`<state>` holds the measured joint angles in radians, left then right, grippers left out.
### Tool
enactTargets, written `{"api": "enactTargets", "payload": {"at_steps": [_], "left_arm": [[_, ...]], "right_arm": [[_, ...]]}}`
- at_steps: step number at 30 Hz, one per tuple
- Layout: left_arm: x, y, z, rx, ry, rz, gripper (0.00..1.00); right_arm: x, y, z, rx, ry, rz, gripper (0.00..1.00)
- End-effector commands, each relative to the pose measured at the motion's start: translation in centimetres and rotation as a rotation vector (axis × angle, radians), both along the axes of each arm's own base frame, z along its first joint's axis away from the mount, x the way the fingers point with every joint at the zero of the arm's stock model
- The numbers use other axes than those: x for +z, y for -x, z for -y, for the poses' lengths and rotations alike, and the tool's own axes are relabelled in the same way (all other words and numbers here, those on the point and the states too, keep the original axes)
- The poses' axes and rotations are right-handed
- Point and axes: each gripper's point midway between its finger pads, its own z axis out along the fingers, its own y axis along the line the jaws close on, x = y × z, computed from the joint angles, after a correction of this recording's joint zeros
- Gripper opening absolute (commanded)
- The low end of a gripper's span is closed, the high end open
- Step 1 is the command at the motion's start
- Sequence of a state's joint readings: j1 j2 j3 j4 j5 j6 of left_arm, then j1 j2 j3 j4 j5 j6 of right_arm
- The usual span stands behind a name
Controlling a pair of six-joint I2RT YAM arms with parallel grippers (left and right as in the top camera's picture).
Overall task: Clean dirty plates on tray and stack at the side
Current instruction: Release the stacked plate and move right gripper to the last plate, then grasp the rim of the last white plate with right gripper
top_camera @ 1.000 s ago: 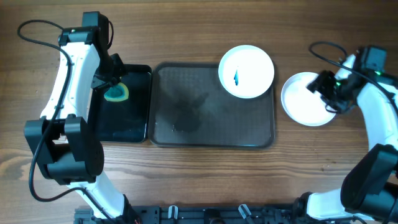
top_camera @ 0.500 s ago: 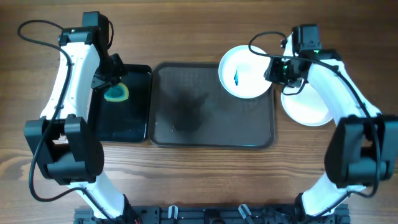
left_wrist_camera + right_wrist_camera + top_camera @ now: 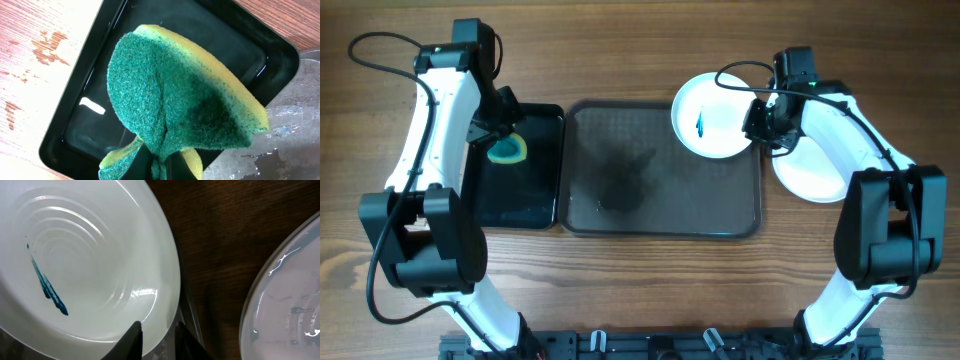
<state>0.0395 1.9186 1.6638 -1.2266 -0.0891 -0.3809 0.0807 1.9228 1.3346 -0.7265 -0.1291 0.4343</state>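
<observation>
Left gripper [image 3: 502, 132]: sponge [image 3: 175, 95] is being held pinched above black tray [image 3: 75, 115].
Right gripper [image 3: 157, 335]: streaked plate [image 3: 90, 265] is being clamped by its rim, on grey tray [image 3: 620, 215] corner.

A: Plates, count?
B: Two in sight. One streaked plate [image 3: 715, 115], far right corner of the grey tray [image 3: 620, 130]. One unmarked plate [image 3: 815, 175] on the table [image 3: 620, 300], right of it. Cannot tell if that one is a stack.
A: Trays?
B: Two. The grey one, plus one smaller black tray [image 3: 520, 200] at its left.
A: Remainder?
B: One sponge [image 3: 506, 150], green over yellow. One blue streak [image 3: 47, 287]. Two arms: left arm [image 3: 430, 120], right arm [image 3: 845, 125].
</observation>
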Motion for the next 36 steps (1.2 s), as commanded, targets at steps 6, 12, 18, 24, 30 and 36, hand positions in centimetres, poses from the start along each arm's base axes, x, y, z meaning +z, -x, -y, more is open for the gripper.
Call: {"api": "enactTargets", "payload": {"at_steps": [6,12,18,24,30,36], "left_arm": [[1.4,-0.4,-0.3,0.019,-0.013,0.041,0.04],[1.4,-0.4,-0.3,0.019,-0.013,0.041,0.04],[1.4,-0.4,-0.3,0.019,-0.014,0.041,0.04],[1.4,-0.4,-0.3,0.02,-0.013,0.041,0.04],[1.4,-0.4,-0.3,0.02,-0.013,0.041,0.04],[1.4,-0.4,-0.3,0.02,-0.013,0.041,0.04]], "right_arm": [[-1.9,1.2,0.2,-0.01,0.057,-0.045,0.22],[-3.4,2.5,0.3,-0.01,0.063,-0.072,0.22],[-3.6,2.5,-0.8,0.016,0.013,-0.063,0.07],[-3.4,3.6,-5.1,0.147,-0.029,-0.07,0.04],[-3.5,6.1,-9.6,0.242,-0.042,-0.117,0.04],[-3.5,7.4,-10.2,0.29,-0.047,-0.16,0.13]]}}
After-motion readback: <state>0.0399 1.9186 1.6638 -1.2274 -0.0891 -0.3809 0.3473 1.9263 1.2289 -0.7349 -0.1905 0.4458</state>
